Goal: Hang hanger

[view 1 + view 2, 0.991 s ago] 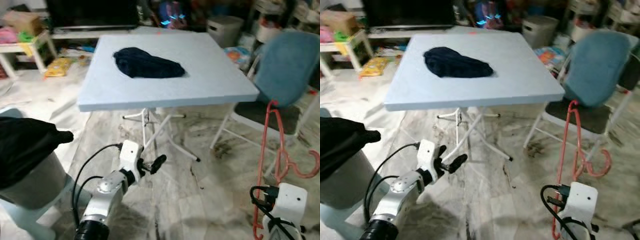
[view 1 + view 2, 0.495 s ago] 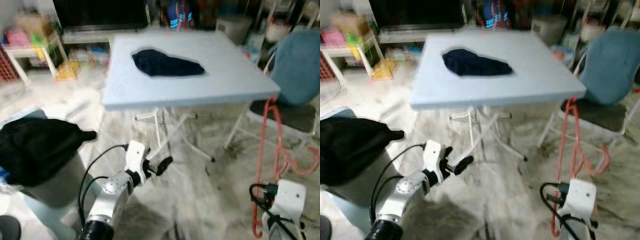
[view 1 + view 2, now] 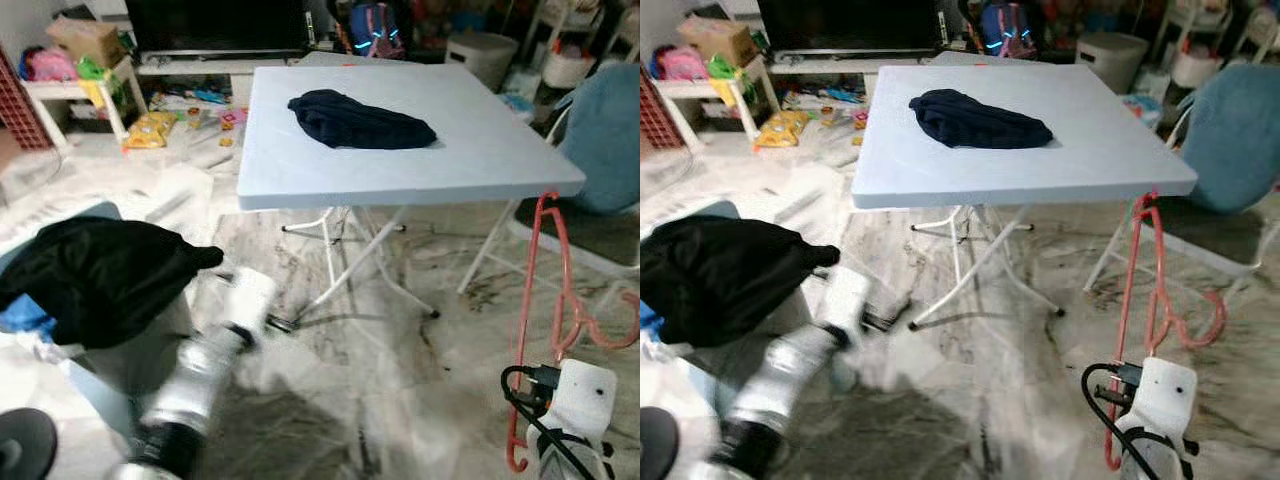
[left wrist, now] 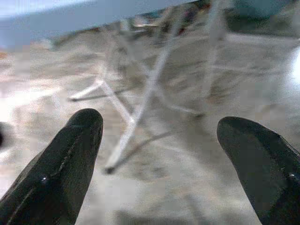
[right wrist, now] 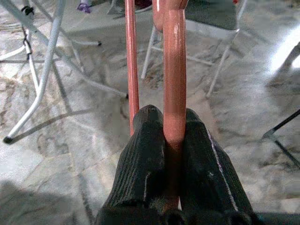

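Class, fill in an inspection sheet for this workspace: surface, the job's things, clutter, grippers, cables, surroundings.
Surface: pale blue folding table on a marble floor.
Job's things: red hanger, upright in the right gripper.
Clutter: dark garment on the table; black cloth heaped over a grey bin.
Grippers: right gripper shut on the hanger; left gripper open, empty, high over the floor.
Cables: black cable looped at the right wrist.
Surroundings: blue chair, television, toys on shelves.

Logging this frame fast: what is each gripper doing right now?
Left gripper: open, holding nothing, above the floor.
Right gripper: closed on the red hanger.
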Robot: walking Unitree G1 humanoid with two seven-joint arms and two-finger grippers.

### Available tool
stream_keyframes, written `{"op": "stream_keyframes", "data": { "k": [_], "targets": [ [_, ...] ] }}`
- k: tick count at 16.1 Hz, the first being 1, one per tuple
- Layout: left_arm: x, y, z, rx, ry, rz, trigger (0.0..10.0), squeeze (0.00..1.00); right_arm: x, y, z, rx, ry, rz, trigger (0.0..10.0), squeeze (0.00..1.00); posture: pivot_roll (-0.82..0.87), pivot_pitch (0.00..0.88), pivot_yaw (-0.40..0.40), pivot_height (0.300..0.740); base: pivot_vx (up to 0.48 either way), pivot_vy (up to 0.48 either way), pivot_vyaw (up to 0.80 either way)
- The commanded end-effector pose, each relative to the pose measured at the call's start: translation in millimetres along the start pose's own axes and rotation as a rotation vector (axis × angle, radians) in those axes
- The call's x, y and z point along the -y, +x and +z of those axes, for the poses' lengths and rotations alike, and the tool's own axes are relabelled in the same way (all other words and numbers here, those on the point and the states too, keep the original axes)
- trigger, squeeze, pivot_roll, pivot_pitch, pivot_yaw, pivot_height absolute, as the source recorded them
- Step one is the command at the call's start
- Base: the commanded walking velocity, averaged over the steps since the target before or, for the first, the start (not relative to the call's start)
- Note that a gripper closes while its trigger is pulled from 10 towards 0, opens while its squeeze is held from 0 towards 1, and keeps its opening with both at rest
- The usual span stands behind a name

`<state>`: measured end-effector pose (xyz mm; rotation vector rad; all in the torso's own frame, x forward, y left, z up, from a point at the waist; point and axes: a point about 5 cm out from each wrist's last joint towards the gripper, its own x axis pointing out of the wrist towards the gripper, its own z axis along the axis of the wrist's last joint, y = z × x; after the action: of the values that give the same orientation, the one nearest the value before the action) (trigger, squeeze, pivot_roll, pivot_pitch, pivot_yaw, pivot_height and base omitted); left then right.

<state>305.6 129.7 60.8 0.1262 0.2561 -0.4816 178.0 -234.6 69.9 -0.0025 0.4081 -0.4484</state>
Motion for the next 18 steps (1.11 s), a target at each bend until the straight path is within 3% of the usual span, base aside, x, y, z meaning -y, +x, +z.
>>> {"op": "stream_keyframes", "data": {
  "k": [1,3,7,9,12,18],
  "targets": [
    [-0.8,3.0,6.7,0.012,0.005,-0.02,10.0,0.0,2.0,1.3,7.4,0.037,-0.006,-0.01,10.0,0.0,0.01,0.0,-0.039,0.74,0.0,0.0,0.0],
    [-2.1,3.6,15.1,0.031,0.008,-0.024,10.0,0.0,0.9,5.5,11.5,0.048,-0.005,-0.013,10.0,0.0,0.03,0.0,-0.04,0.74,0.0,0.0,0.0],
    [-5.1,-8.5,13.3,0.066,-0.025,0.148,10.0,0.0,-0.4,4.3,15.5,0.071,0.007,-0.032,10.0,0.0,0.02,0.0,-0.035,0.74,0.0,0.0,0.0],
    [2.4,-14.1,4.5,0.043,-0.034,0.122,10.0,0.0,-1.2,1.3,14.3,0.07,0.017,-0.016,10.0,0.0,0.02,0.0,-0.036,0.74,0.0,0.0,0.0],
    [10.2,-10.9,10.7,0.062,-0.054,0.069,10.0,0.0,-2.0,-0.7,11.2,0.063,0.021,-0.014,10.0,0.0,0.01,0.0,-0.029,0.74,0.0,0.0,0.0],
    [17.9,-4.3,18.2,0.083,-0.127,-0.023,10.0,0.0,-1.2,-4.7,7.8,0.049,0.025,-0.025,10.0,0.0,-0.01,0.0,-0.02,0.74,0.04,0.0,-0.74]
  ]
}}
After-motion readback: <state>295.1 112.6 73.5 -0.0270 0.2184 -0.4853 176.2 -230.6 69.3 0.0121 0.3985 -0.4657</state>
